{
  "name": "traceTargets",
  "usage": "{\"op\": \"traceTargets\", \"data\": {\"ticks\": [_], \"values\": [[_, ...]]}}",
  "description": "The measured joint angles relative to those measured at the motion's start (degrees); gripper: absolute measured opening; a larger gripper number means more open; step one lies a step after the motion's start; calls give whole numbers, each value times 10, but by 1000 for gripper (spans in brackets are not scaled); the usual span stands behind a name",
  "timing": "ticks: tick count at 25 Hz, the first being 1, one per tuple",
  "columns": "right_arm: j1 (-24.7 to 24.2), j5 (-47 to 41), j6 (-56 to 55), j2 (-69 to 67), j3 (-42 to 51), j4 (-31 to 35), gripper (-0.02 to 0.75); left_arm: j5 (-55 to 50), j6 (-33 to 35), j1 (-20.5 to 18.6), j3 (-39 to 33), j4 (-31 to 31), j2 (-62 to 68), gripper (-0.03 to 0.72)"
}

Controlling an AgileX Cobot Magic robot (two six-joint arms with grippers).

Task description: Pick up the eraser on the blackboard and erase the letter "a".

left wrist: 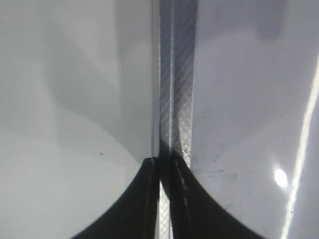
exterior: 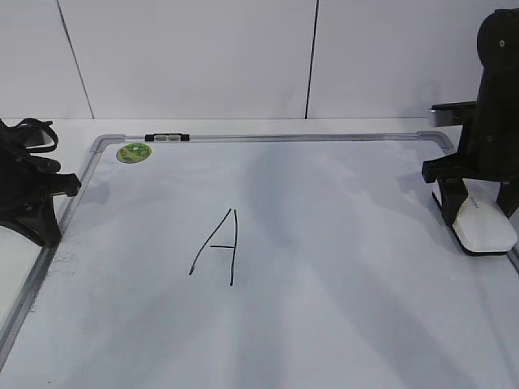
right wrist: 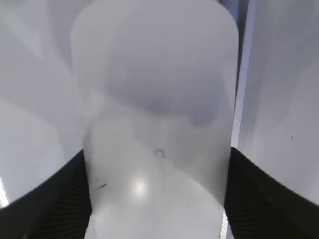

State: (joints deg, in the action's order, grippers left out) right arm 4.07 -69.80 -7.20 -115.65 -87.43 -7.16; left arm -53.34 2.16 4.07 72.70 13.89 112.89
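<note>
The eraser [exterior: 486, 229], a white rounded block, lies at the right edge of the blackboard [exterior: 349, 275], a white board with a grey frame. My right gripper [exterior: 481, 214] straddles it, and in the right wrist view its jaws [right wrist: 157, 155] press both long sides of the eraser [right wrist: 154, 84]. A tall capital "A" [exterior: 217, 247] stands mid-board. No small letter "a" shows in any view. My left gripper [exterior: 47, 233] hangs over the board's left frame [left wrist: 177, 74], its fingers [left wrist: 162, 162] shut and empty.
A round green magnet [exterior: 134, 151] sits at the board's far left corner. A small black and grey clip [exterior: 166, 138] sits on the top frame. A white wall stands behind the board.
</note>
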Motion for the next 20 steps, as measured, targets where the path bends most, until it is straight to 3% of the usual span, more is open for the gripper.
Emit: {"op": "traceTargets", "data": {"ticks": [20], "values": [[0, 0, 0, 0, 0, 0, 571, 3, 2, 0, 0, 2, 0, 35]]}}
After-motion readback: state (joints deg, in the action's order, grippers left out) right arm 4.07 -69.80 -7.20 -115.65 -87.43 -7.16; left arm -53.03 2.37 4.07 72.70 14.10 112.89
